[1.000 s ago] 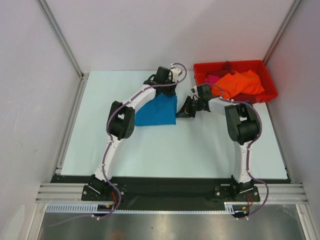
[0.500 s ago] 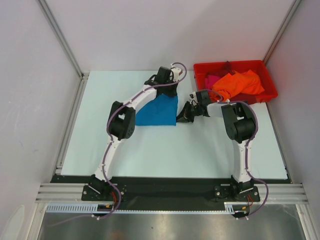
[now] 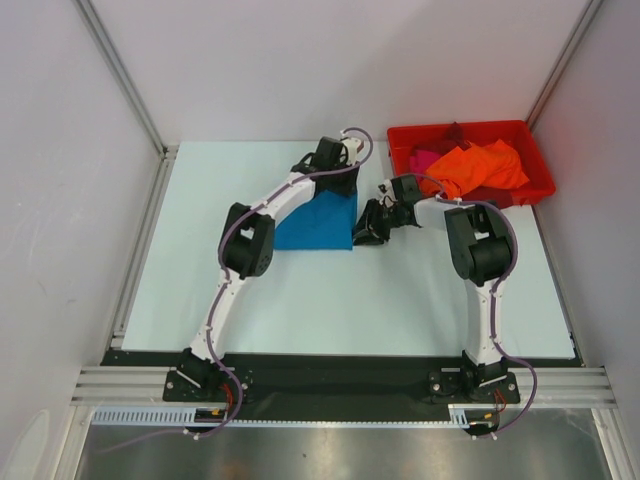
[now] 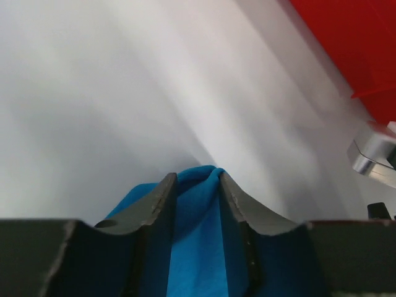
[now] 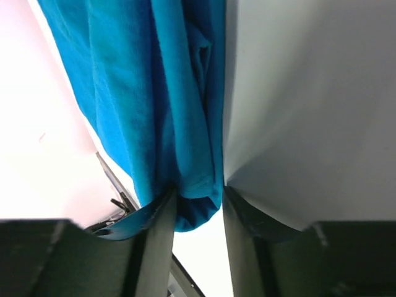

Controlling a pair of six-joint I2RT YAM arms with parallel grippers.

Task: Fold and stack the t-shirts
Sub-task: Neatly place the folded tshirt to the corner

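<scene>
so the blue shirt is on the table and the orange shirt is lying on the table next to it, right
No. The orange shirt lies in the red bin at the back right, not on the table, as the top view shows. The blue shirt is on the table.

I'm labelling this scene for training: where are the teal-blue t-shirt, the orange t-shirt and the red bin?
teal-blue t-shirt (image 3: 320, 225): top view, middle of the folded cloth.
orange t-shirt (image 3: 482, 165): top view, middle of the heap.
red bin (image 3: 537, 186): top view, near right corner.
</scene>
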